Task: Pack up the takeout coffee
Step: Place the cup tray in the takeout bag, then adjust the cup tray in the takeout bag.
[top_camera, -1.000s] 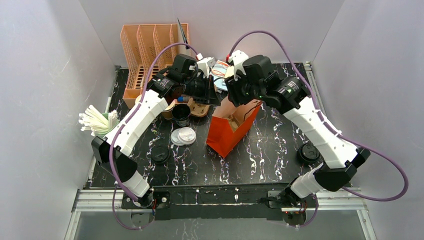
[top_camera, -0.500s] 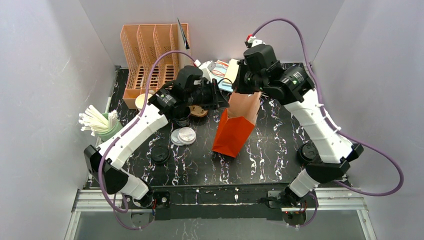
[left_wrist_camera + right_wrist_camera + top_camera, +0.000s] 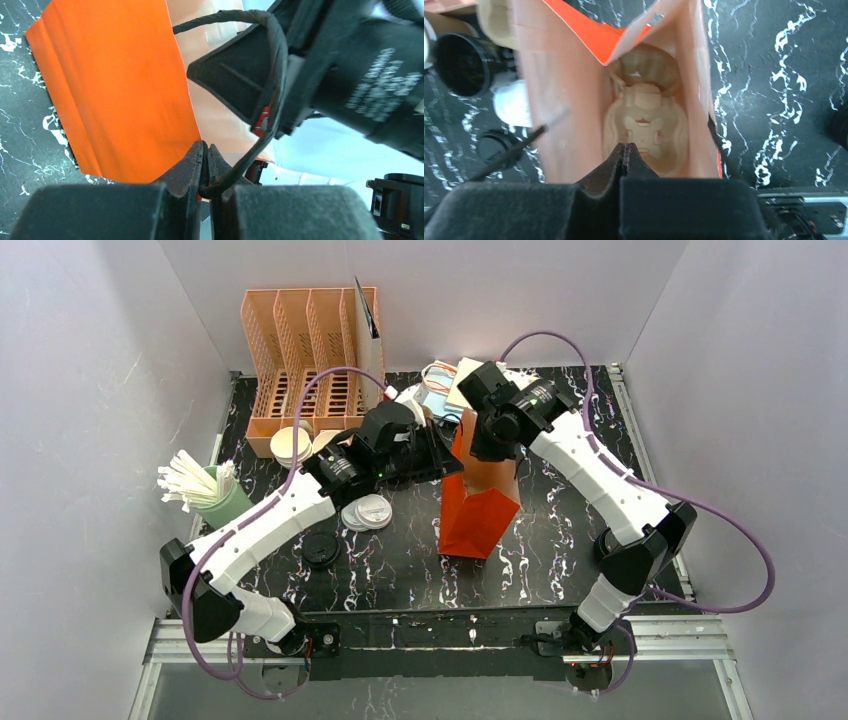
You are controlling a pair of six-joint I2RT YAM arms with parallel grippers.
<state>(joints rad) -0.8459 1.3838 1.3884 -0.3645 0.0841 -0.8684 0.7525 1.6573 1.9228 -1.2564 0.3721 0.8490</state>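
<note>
Holds the orange paper bag (image 3: 482, 515) upright near the middle of the counter (image 3: 560, 555) with the left pincer (image 3: 205, 155), fingers pressed fully together on the bag's thin black cord handle (image 3: 274, 70). Hangs the right pincer (image 3: 625, 150) straight over the bag's open mouth, fingers shut against each other with nothing between them.

Shows a moulded pulp cup carrier (image 3: 644, 122) lying flat at the bag's bottom. Too blurred to tell whether any well is filled, though no cup rim stands out.

Leaves the takeout coffee (image 3: 290, 445) outside the bag, by the look of it: kraft cup, mouth up, pale inside, long axis upright. Sits toward the far-left corner of the counter, just in front of the orange rack (image 3: 300, 335), with a similar round mouth just beside it. Lies well apart from both pincers, off to the left of the bag and on the far side of the left arm.

Favours the left arm as the nearer one, yet ties it up with the handle. Probably asks the right pincer to open, quit the bag mouth and reach across toward the left edge.

Catches a black cup (image 3: 459, 57) just left of the bag in the right wrist view, not the one wanted. Shows a green cup (image 3: 228, 508) at the left edge, stuffed with white sticks.
</note>
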